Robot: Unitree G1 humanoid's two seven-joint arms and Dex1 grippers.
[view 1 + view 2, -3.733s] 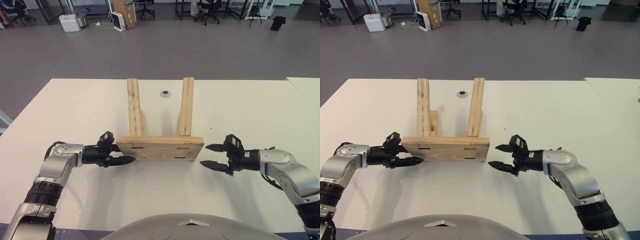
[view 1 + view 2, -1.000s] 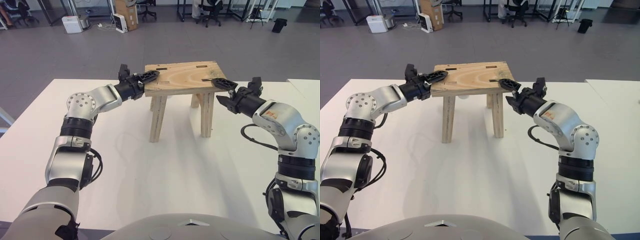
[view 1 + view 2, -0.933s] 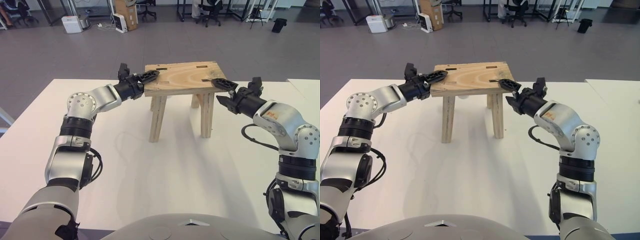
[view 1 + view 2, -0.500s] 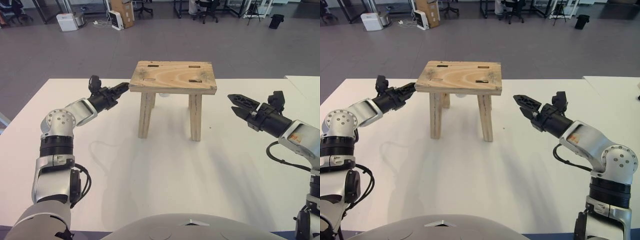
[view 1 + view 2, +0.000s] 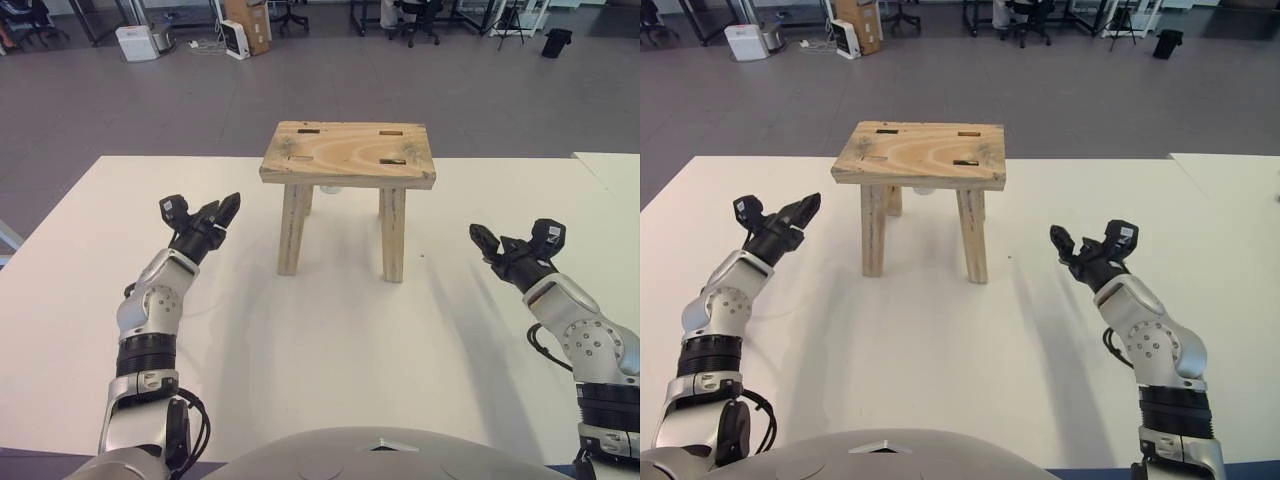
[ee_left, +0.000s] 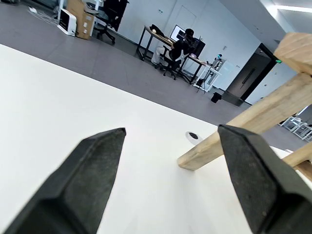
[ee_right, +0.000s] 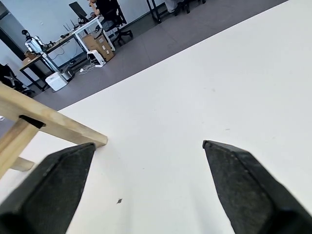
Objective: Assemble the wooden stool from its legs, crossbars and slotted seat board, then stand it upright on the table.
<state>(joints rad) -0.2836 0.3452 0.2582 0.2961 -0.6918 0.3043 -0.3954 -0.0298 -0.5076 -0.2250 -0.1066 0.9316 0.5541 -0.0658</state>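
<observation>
Left pincer (image 5: 222, 207), right pincer (image 5: 488, 240) withdrawn, splayed empty, stool (image 5: 348, 155) upright on white table (image 5: 320, 340), grey-floored office (image 5: 450, 80) behind

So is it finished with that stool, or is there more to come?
Done, by the look of it: the stool stands upright on the table, with its legs down and the slotted seat board level on top. In hand: nothing. The left gripper and right gripper are both open, empty and clear of the stool, one on each side. Left to do: nothing that I can see.
</observation>
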